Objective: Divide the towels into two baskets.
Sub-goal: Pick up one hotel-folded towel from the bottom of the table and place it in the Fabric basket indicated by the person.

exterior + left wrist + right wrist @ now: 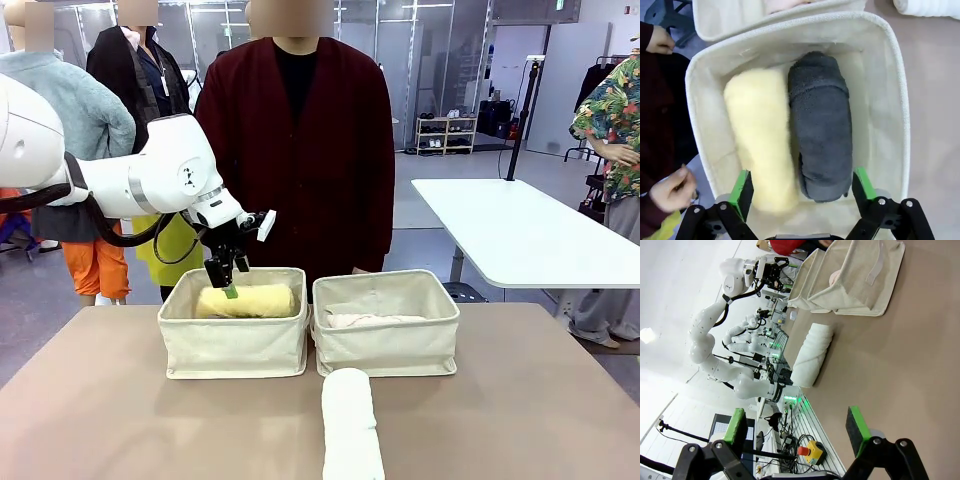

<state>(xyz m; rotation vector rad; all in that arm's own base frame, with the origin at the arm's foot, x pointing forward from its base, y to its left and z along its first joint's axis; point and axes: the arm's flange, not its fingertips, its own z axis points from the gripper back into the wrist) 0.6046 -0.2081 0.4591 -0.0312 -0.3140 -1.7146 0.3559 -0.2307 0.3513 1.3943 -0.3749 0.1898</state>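
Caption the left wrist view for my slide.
Open left gripper above a cream canvas basket holding a rolled pale yellow towel beside a rolled dark grey towel.

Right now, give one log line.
left gripper open above left basket; yellow towel, grey towel inside; pink towel: right basket; white towel: table; right gripper open

Two baskets side by side on the table [130,420]: the left basket [234,340], beneath the left claw [225,285], holds a far roll [762,140] touching a near roll [821,120]; the right basket [388,345] holds a third roll [362,320]; a fourth roll [350,425] lies before it.
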